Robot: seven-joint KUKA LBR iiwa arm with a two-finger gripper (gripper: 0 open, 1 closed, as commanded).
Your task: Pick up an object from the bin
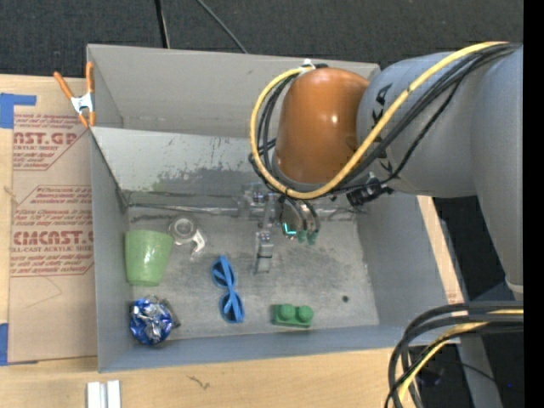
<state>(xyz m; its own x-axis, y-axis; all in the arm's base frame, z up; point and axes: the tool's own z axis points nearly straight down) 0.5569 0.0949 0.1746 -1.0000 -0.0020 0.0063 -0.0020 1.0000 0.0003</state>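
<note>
My gripper [265,253] hangs below the orange wrist cover, over the middle of the bin floor, with nothing seen in its grasp. Closest to it is a pair of small blue toy glasses [227,289], lying just to its lower left. A green two-stud brick [291,314] rests near the bin's front wall, below the gripper. A small clear plastic piece [184,231] lies to the left, level with the gripper.
A pale green cup [146,256] lies on its side by the left wall. A crumpled blue and silver foil ball [151,321] sits in the front left corner. The arm and its cables cover the bin's back right.
</note>
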